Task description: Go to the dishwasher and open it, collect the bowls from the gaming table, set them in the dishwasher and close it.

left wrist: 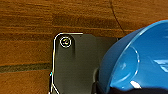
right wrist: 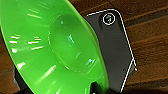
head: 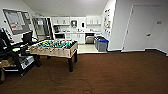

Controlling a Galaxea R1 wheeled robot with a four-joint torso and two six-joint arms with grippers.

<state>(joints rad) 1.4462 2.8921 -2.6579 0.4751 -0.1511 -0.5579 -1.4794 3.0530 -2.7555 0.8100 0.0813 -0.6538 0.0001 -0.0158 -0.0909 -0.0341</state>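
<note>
The head camera looks forward and down from high up, across dark brown wood-grain floor (head: 112,75) toward a distant kitchenette. Both wrist cameras face down at that floor (left wrist: 25,30) (right wrist: 150,37), each very near a bowl.

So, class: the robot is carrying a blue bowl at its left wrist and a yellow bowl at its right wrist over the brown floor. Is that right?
Not quite. The bowl at the right wrist is green, not yellow, as the right wrist view shows. The rest holds: the blue bowl is at the left wrist, and the brown floor lies beneath both.
</note>
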